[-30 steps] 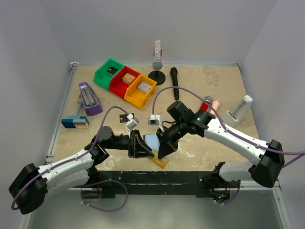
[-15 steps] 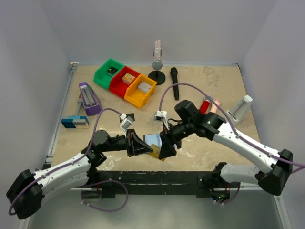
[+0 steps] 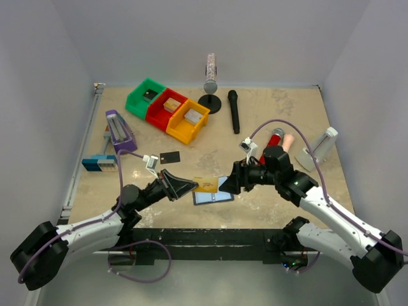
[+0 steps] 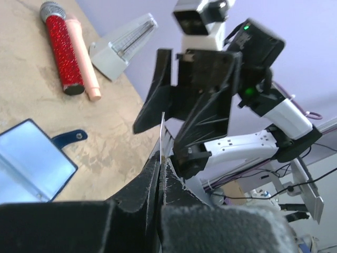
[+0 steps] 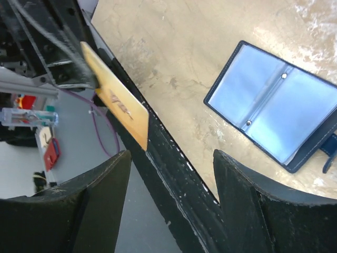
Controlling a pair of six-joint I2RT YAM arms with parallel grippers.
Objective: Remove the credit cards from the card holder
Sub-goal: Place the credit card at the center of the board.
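The left end effector (image 3: 190, 186) pinched the thin tan-gold card (image 3: 205, 185) tight, just beside the open dark blue wallet (image 3: 214, 197) lying flat on the sandy surface (image 3: 274, 108). The right end effector (image 3: 225, 186), by the wallet, gaped open, empty.

The dark blue card holder (image 3: 213, 196) lies open flat on the tabletop (image 3: 280, 108), pale pockets up. The tan-gold card (image 3: 205, 185) is held in the air near it; the black card (image 3: 170, 157) lies well apart.

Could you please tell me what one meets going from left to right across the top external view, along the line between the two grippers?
Left gripper → tan-gold card → right gripper. The card holder overlaps the card, so I leave it out.
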